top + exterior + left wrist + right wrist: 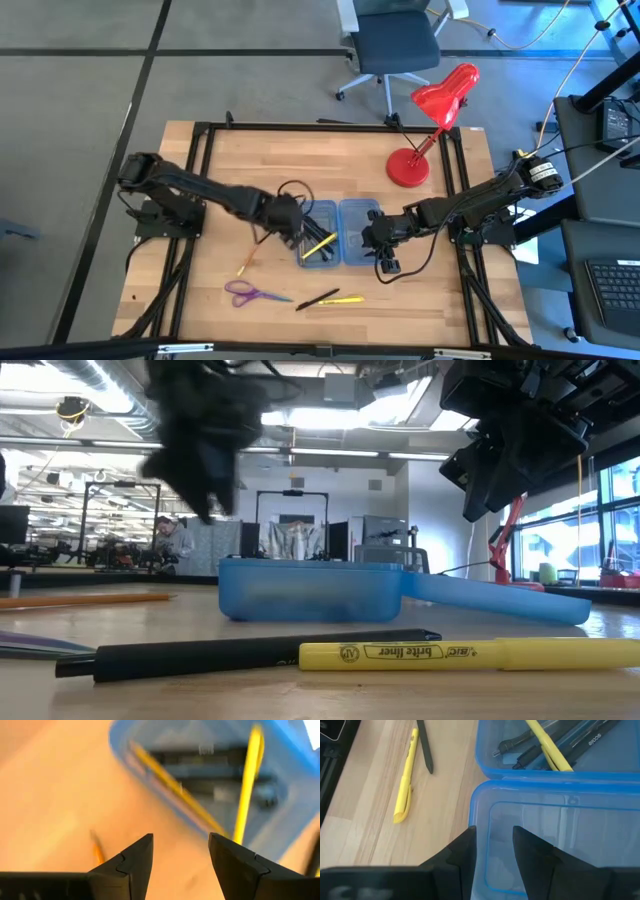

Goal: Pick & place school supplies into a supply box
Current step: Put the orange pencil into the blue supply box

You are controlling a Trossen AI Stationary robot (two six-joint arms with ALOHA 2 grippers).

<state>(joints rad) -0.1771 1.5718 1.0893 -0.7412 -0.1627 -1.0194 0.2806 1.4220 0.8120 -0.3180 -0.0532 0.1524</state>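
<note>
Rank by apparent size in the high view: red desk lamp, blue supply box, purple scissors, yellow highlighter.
1. Blue supply box, opened flat
2. Red desk lamp, close to the box in spread, so that order is unsure
3. Purple scissors
4. Yellow highlighter, the smallest

Red desk lamp (430, 125) standing at the far right corner of the wooden tabletop (220, 175). Beyond it, grey office chair (395, 45) on the floor. Keyboard (612, 285) off right.

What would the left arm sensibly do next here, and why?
Probably swing the open, empty left gripper toward the orange pencil lying nearby on the table. Several pens already lie in the supply box, whose lid the right gripper hovers above, while the purple scissors also wait outside.
</note>
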